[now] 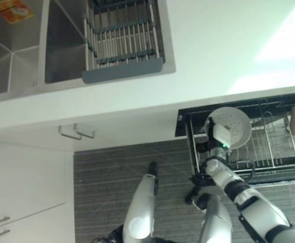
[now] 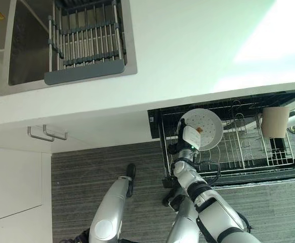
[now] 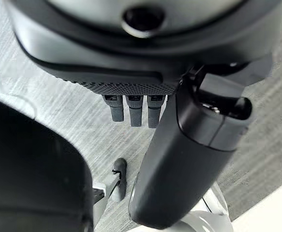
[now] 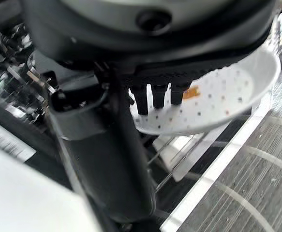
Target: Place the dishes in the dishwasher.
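My left hand (image 1: 153,169) hangs idle over the floor, fingers relaxed. Further out, my right hand (image 2: 189,137) is opening its fingers at the rim of the white speckled plate (image 2: 207,126), tilted in the dishwasher rack (image 2: 238,152). Loading step, I judge; next I'd draw the open hand away.

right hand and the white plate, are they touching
Touching. In the right wrist view the right hand has its fingers over the white plate's rim, thumb on the other side, letting go of it in the dishwasher rack.
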Tool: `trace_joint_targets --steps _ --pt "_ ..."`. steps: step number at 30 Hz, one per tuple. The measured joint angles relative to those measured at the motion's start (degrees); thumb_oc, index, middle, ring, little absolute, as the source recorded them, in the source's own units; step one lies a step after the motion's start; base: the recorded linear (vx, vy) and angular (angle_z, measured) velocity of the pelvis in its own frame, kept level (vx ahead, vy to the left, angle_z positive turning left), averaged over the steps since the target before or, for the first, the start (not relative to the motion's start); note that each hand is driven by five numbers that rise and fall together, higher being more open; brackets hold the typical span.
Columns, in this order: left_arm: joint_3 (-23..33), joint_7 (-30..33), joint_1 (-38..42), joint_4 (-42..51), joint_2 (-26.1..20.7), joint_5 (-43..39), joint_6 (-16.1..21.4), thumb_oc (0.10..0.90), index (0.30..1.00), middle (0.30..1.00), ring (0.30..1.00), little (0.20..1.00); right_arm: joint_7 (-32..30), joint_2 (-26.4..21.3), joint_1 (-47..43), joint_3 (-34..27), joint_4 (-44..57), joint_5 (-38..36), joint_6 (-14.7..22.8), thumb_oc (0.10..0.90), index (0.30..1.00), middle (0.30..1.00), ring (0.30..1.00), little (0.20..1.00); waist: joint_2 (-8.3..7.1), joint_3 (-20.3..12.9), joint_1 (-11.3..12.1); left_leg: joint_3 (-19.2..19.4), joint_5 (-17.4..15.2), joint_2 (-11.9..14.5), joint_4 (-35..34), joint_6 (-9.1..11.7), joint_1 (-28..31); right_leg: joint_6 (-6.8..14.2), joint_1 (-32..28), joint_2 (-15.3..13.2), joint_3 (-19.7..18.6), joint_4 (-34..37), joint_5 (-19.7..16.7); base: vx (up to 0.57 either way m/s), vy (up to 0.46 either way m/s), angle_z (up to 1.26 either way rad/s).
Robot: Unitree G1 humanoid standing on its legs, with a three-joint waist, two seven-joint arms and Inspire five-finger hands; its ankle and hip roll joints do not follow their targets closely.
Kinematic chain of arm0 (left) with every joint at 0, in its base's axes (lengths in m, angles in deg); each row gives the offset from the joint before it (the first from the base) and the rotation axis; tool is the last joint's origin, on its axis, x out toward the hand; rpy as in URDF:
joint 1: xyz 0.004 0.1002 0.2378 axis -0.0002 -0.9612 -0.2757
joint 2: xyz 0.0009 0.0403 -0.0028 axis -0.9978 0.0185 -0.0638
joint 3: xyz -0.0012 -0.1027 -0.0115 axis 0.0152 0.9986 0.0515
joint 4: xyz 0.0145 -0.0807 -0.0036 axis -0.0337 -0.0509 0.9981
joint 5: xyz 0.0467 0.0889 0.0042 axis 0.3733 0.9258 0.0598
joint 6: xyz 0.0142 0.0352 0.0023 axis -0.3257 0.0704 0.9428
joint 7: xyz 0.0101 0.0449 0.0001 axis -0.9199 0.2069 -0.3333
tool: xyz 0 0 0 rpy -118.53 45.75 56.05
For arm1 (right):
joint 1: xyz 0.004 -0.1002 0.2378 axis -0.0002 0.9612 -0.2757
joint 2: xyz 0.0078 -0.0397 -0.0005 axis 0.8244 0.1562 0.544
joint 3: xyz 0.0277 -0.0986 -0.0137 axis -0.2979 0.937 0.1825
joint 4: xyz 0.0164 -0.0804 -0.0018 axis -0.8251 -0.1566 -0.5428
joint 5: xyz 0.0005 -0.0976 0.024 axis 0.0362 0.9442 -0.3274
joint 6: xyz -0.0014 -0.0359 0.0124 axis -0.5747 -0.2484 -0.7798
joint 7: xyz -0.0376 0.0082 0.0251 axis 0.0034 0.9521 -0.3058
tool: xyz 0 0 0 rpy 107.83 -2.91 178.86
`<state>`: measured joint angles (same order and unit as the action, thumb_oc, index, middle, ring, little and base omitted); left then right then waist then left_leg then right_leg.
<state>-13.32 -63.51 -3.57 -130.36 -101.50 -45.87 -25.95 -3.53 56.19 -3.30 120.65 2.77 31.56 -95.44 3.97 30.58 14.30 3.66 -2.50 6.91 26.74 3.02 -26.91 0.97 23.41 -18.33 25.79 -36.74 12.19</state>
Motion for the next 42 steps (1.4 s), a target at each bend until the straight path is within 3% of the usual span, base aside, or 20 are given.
trace_joint_targets --steps 5,8,10,16,20,23,25,27,29,31,32,35,39,41,42 --pt "0.8 2.1 -1.3 0.8 0.8 -0.6 0.7 0.800 0.900 0.900 0.900 0.900 1.8 -0.2 -0.3 -1.2 0.3 -3.8 -2.0 0.800 0.900 0.900 0.900 0.900 -0.05 0.0 -0.1 -0.7 0.2 0.1 -0.8 0.0 1.4 0.0 -1.6 0.5 0.1 0.7 0.0 0.07 -0.045 0.03" --pt "3.4 3.5 -2.5 0.7 1.8 -0.6 1.1 0.800 0.900 0.900 0.900 0.900 2.1 0.3 2.5 -1.3 0.2 -9.1 -2.5 0.800 0.900 0.900 0.900 0.900 -0.68 -0.1 -0.2 -0.9 0.8 0.3 -3.8 0.6 6.1 0.4 -6.4 1.9 -0.2 3.9 -0.3 0.05 0.011 0.07" --pt "5.4 4.0 -3.1 0.6 2.2 0.1 1.4 0.800 0.900 0.900 0.900 0.900 5.0 1.0 7.5 -5.0 5.0 -15.2 -1.5 0.800 0.900 0.900 0.900 0.900 -0.68 -0.2 -0.6 -0.6 0.6 3.0 -4.3 1.4 8.1 -0.2 -10.3 6.1 0.0 10.2 -3.6 0.00 0.025 -0.23" --pt "7.5 5.5 -5.4 0.7 1.9 4.8 1.7 0.800 0.900 0.900 0.900 0.900 5.9 -1.7 16.2 -7.7 22.8 -16.0 2.4 0.800 0.900 0.900 0.900 0.900 -1.36 -0.6 -5.7 2.3 0.7 3.1 -8.0 1.2 15.0 0.6 -15.6 7.5 -2.0 15.0 -5.2 0.04 -0.016 -0.22" --pt "10.2 6.3 -10.2 0.9 1.1 9.5 1.6 0.800 0.900 0.900 0.900 0.900 8.0 -7.3 24.3 -10.4 37.2 -10.2 4.2 0.800 0.900 0.900 0.900 0.900 -4.57 -7.5 -8.7 5.9 0.3 3.9 -10.2 1.3 18.5 0.9 -17.1 8.5 -4.7 18.4 -7.1 0.01 -0.001 -0.41" --pt "10.8 7.7 -13.2 1.1 0.8 10.5 1.3 0.800 0.900 0.900 0.900 0.900 9.8 -13.1 31.2 -18.6 49.1 -9.1 4.3 0.800 0.900 0.900 0.900 0.900 -6.24 -10.4 -11.8 8.9 -0.7 4.1 -11.0 1.3 22.0 1.2 -17.7 8.5 -7.2 18.7 -7.1 0.06 0.018 -0.45" --pt "10.9 9.1 -14.5 1.0 0.6 11.5 0.5 0.800 0.900 0.900 0.900 0.900 12.0 -15.8 35.3 -23.7 54.7 -11.3 5.6 0.800 0.900 0.900 0.900 0.900 -6.59 -12.3 -13.9 11.0 -1.7 4.3 -11.1 1.1 23.6 1.4 -17.8 8.8 -9.2 18.6 -7.0 0.05 -0.005 -0.62" --pt "10.9 9.6 -14.9 0.1 -0.2 15.9 0.2 0.800 0.900 0.900 0.900 0.900 11.2 -16.2 40.9 -28.8 55.9 -12.3 8.2 0.800 0.900 0.900 0.900 0.900 -7.22 -14.1 -17.2 12.3 -2.4 4.8 -10.5 1.4 24.3 1.4 -17.6 9.3 -10.5 18.6 -6.6 -0.01 -0.003 -0.41" --pt "10.9 9.7 -14.5 0.1 -0.6 19.9 0.3 0.800 0.900 0.900 0.900 0.900 7.5 -16.1 46.6 -35.4 56.3 -14.2 10.8 0.800 0.900 0.900 0.900 0.900 -7.05 -14.3 -17.7 14.2 -2.7 5.0 -10.1 1.3 24.0 1.5 -15.9 9.4 -12.4 17.8 -6.7 0.01 0.002 -0.40" --pt "11.0 9.8 -14.1 -1.5 -0.5 21.2 0.4 0.800 0.900 0.900 0.900 0.900 1.8 -15.4 49.9 -41.5 51.5 -15.7 11.1 0.800 0.900 0.900 0.900 0.900 -6.96 -14.4 -20.4 14.9 -2.9 5.0 -10.0 1.4 24.1 1.6 -15.6 9.6 -13.0 17.7 -7.0 0.01 -0.047 -0.27" --pt "11.6 9.9 -13.6 -2.6 -0.3 22.6 0.4 0.800 0.900 0.900 0.900 0.900 -3.6 -13.1 52.9 -48.0 44.4 -16.0 10.5 0.800 0.900 0.900 0.900 0.900 -6.96 -14.5 -21.1 15.1 -3.1 5.1 -10.1 1.6 23.9 1.8 -15.2 9.6 -13.2 18.0 -7.1 -0.04 -0.098 -0.08" --pt "11.7 9.5 -13.6 -2.9 -0.3 23.0 1.1 0.800 0.900 0.900 0.900 0.900 -9.2 -10.9 55.0 -54.7 24.5 -22.7 11.1 0.800 0.900 0.900 0.900 0.900 -6.79 -14.7 -22.2 15.3 -2.3 5.9 -10.2 1.0 20.9 2.2 -12.7 10.1 -13.5 18.5 -8.2 -0.07 -0.121 -0.11" --pt "10.7 9.1 -11.0 -7.1 -0.3 21.9 1.2 0.800 0.900 0.900 0.900 0.900 -10.7 -7.9 53.6 -54.7 1.2 -30.9 18.3 0.800 0.900 0.900 0.900 0.900 -5.98 -14.6 -22.5 15.2 -2.7 6.2 -10.2 1.7 20.7 1.5 -12.8 10.4 -13.7 18.5 -7.9 0.04 -0.044 -0.01" --pt "8.4 8.5 -9.2 -8.9 -0.1 21.7 1.1 0.800 0.900 0.900 0.900 0.900 -7.4 -4.4 51.1 -52.3 -7.8 -33.7 19.9 0.800 0.900 0.900 0.900 0.900 -4.59 -14.3 -22.3 14.7 -2.4 5.9 -10.6 1.4 20.6 1.8 -12.9 10.1 -13.0 18.8 -8.2 -0.02 -0.028 -0.01" --pt "6.5 8.3 -8.3 -8.9 0.6 21.8 1.1 0.800 0.900 0.900 0.900 0.900 -2.9 -3.8 50.2 -46.9 -8.1 -34.0 19.9 0.800 0.900 0.900 0.900 0.900 -2.63 -13.9 -22.0 14.4 -2.4 6.1 -11.0 1.4 19.9 2.7 -12.9 10.1 -12.3 20.0 -8.0 0.00 0.000 0.00"
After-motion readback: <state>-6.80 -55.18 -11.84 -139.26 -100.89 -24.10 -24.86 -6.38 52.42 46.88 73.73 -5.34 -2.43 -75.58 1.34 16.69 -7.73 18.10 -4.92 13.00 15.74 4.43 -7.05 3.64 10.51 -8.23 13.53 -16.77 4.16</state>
